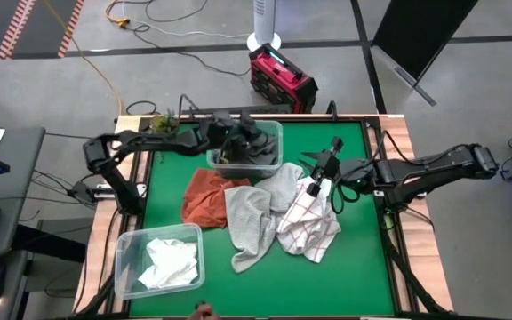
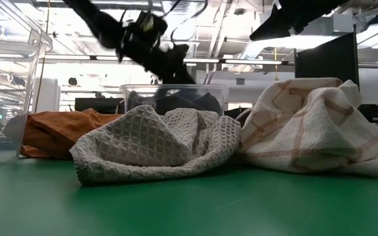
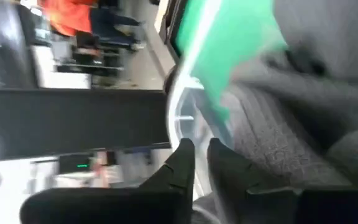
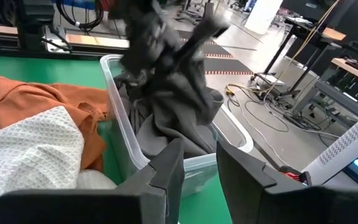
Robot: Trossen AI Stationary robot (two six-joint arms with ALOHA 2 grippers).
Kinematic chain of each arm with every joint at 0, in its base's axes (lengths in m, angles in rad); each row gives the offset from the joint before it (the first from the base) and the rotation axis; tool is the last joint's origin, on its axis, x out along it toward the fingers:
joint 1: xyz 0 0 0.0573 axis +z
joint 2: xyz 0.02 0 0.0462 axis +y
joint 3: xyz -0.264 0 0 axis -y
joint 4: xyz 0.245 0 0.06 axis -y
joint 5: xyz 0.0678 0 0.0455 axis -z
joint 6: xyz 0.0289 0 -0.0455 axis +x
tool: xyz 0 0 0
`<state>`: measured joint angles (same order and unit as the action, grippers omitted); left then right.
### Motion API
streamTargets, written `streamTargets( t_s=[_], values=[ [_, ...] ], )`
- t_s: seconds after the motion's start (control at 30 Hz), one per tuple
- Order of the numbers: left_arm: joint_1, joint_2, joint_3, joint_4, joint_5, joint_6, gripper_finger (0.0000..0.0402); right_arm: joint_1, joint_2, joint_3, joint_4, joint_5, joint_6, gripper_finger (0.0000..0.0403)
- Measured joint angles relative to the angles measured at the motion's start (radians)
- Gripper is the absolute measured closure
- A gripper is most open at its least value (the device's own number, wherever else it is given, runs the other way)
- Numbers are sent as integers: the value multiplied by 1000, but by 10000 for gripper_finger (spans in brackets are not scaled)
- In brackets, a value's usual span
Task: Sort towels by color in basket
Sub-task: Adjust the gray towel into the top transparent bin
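Overhead, left gripper point(image 1: 238, 135) hides over the bin point(image 1: 274, 163); its wrist view shows fingers nearly closed, empty.

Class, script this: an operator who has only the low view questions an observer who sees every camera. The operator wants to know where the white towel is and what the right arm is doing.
Operator: I see orange, grey and red-lined towels. Where is the white one?
Observer: The white towel lies in a second clear bin at the table's near left corner.
Operator: And the right arm?
Observer: The right tool hangs open and empty over the pile, by the red-lined towel.
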<state>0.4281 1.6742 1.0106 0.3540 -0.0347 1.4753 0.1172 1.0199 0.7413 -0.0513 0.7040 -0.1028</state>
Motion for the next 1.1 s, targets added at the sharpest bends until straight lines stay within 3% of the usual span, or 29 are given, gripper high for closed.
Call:
streamTargets(
  t_s=[0.13, 0.5, 0.67, 0.83, 1.1],
  values=[
    [7, 42, -73, 139, 6, 139, 394, 0, 0, 0, 3, 0, 0, 275],
    [12, -42, -14, 141, 5, 98, 401, 7, 0, 0, 8, -1, 4, 275],
    [39, -8, -13, 43, 48, 102, 401, 7, 0, 0, 14, -2, 1, 275],
    [62, 66, -11, -113, 16, 68, 401, 7, 0, 0, 16, -2, 0, 275],
    [35, 15, -13, -30, -27, 138, 401, 5, 0, 0, 22, -2, -10, 275]
  ],
)
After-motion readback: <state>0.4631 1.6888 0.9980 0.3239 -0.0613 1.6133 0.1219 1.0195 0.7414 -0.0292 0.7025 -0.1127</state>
